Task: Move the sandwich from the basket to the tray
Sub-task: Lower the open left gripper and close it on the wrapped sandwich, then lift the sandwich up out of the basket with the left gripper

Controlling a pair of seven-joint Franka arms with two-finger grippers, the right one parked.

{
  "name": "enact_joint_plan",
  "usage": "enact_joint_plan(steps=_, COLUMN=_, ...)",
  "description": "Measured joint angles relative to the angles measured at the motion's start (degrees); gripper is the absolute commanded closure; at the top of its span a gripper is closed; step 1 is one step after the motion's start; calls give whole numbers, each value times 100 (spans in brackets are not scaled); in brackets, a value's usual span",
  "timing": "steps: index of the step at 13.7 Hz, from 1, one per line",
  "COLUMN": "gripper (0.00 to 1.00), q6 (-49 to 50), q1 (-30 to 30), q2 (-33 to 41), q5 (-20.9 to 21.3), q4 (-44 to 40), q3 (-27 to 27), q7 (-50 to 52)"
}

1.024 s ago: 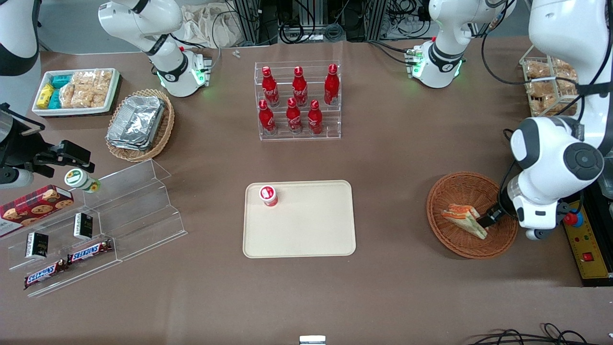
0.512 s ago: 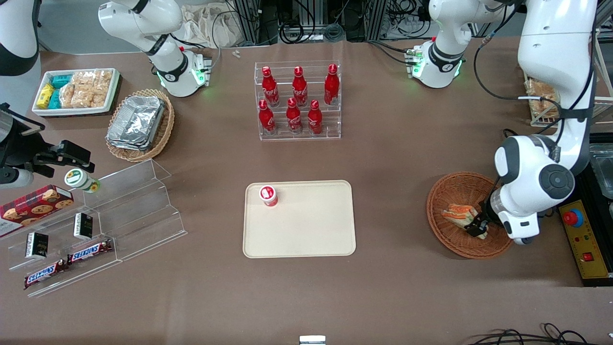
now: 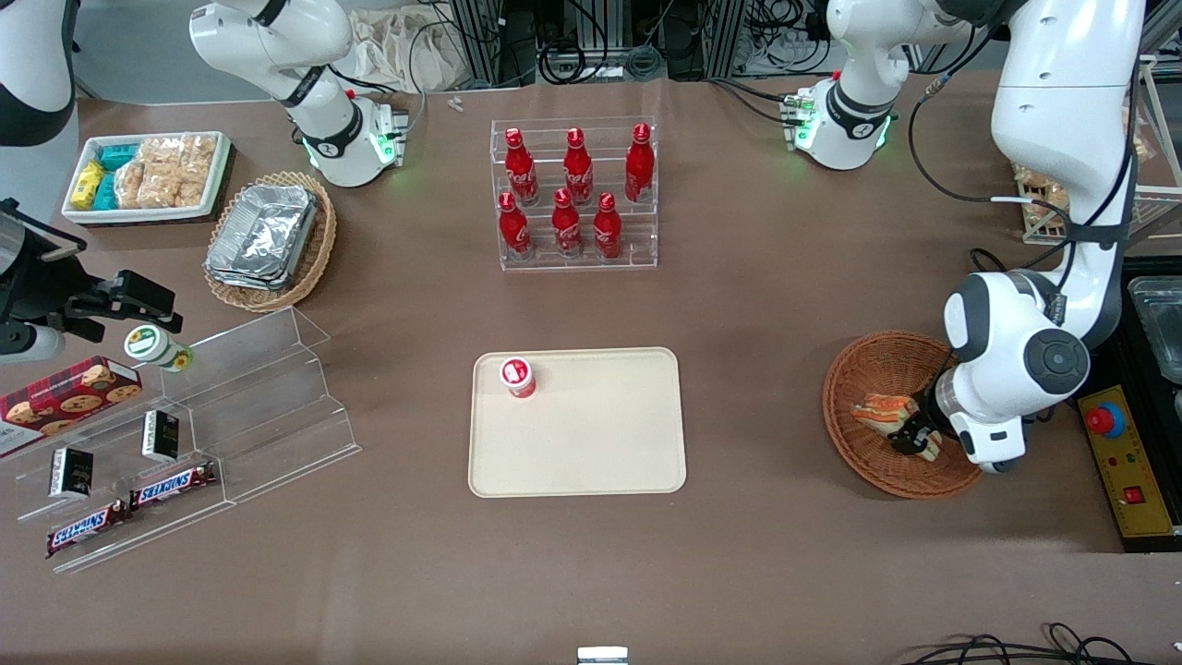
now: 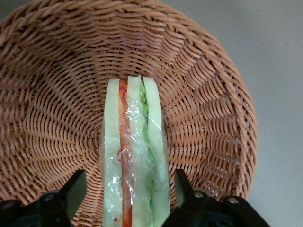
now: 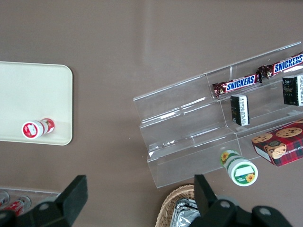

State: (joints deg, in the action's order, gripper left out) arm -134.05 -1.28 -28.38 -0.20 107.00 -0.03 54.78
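Note:
The sandwich (image 3: 882, 412) lies in the reddish-brown wicker basket (image 3: 877, 365), wrapped in clear film, with white bread and orange and green layers. My left gripper (image 3: 914, 440) is down inside the basket at the sandwich's end. In the left wrist view the sandwich (image 4: 135, 151) stands on edge on the basket's weave (image 4: 57, 99). The gripper (image 4: 130, 184) is open, with one black finger (image 4: 75, 187) on each flat side of the sandwich and a small gap at each. The cream tray (image 3: 600, 443) lies on the table, toward the parked arm from the basket.
A small red-and-white bottle (image 3: 518, 377) stands on the tray's corner. A clear rack of red bottles (image 3: 575, 196) sits farther from the camera than the tray. A yellow control box (image 3: 1131, 476) lies beside the basket. Clear snack steps (image 3: 240, 406) stand toward the parked arm's end.
The left arm has swung lower and closer over the basket. Its gripper has come straight down onto the end of the sandwich, fingers now straddling it.

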Motion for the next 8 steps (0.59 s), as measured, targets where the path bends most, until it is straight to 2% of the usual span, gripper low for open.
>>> enact_joint_plan(steps=3, gripper=88, q6=-4, q1=11, q2=9, q5=0, q4=-17, q3=0, q7=14)
enact_joint_plan(steps=4, gripper=100, q6=29, q1=12, q2=45, q5=0, q4=-34, q3=0, q7=52)
enact_joint_plan(steps=8, gripper=100, q6=595, q1=5, q2=479, q5=0, q4=-147, q3=-14, q7=160)
